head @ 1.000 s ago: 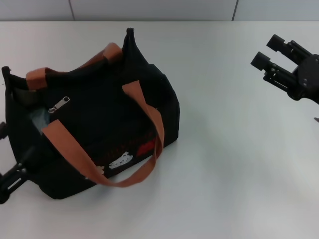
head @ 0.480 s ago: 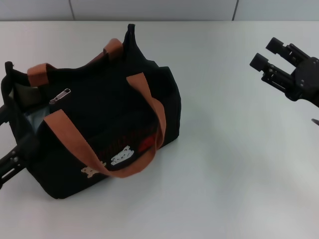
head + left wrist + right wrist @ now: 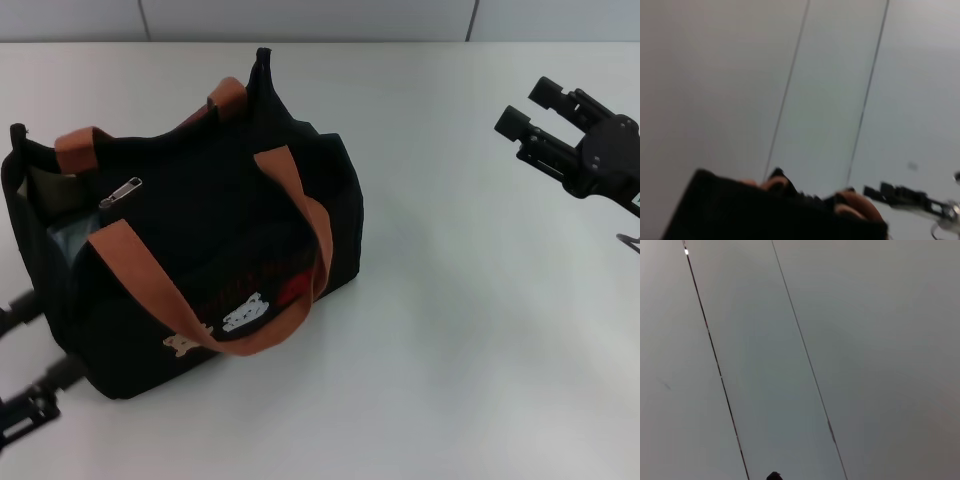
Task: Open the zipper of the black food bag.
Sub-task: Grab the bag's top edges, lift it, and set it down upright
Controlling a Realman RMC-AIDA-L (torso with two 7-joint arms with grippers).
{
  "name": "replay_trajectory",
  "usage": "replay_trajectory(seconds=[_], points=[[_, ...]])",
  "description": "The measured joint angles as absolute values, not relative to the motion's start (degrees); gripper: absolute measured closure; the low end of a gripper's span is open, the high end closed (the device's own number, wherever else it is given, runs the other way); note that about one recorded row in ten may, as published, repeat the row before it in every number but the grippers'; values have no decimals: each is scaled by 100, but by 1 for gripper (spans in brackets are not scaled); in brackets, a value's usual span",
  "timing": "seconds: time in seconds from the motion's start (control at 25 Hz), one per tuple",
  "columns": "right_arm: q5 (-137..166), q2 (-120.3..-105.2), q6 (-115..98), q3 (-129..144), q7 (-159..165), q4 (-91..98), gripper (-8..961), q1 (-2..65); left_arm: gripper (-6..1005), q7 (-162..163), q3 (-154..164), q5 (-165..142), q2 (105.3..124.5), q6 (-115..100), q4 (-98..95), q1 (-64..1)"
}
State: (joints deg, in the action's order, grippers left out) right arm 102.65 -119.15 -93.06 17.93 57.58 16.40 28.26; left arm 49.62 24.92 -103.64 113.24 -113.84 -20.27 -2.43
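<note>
Now the boxy black fabric food bag (image 3: 190,250) sits upright at the left of the white table (image 3: 450,330), straighter than a second ago, when it slumped nearer. Meanwhile the left gripper (image 3: 25,385) has dropped back from the bag's left end to the near-left corner, fingers spread and empty. By my reading the pull is done: the bag's left end gapes, pale lining showing, and the zipper's slim silver metal pull tab (image 3: 120,193) lies on the soft cloth top near that end. Orange-brown webbing handles (image 3: 300,230) arch limply. Far right, the right gripper (image 3: 535,112) hovers, prongs apart, holding nothing.
</note>
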Motion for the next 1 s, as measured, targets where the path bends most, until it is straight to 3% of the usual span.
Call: replay_trajectory(seconds=[0.12, 0.44, 0.72, 0.92, 1.0], points=[[10265, -11917, -9295, 1802, 5749, 1625, 236, 2847, 199, 4794, 2456, -10648, 11372, -11241, -2029, -237], [10265, -11918, -9279, 1842, 5612, 1494, 239, 2832, 231, 4368, 2425, -10673, 11736, -10448, -2042, -371], [10265, -11923, -9234, 1817, 5606, 1483, 242, 2778, 258, 4334, 2285, -10659, 11833, -10156, -1998, -649], [10265, -11926, -9226, 1797, 5519, 1423, 244, 2735, 472, 4243, 2081, -10642, 11840, -9978, -1958, -767], [10265, -11927, -9226, 1795, 5479, 1395, 245, 2724, 633, 4165, 1959, -10638, 11842, -9937, -1909, -787]])
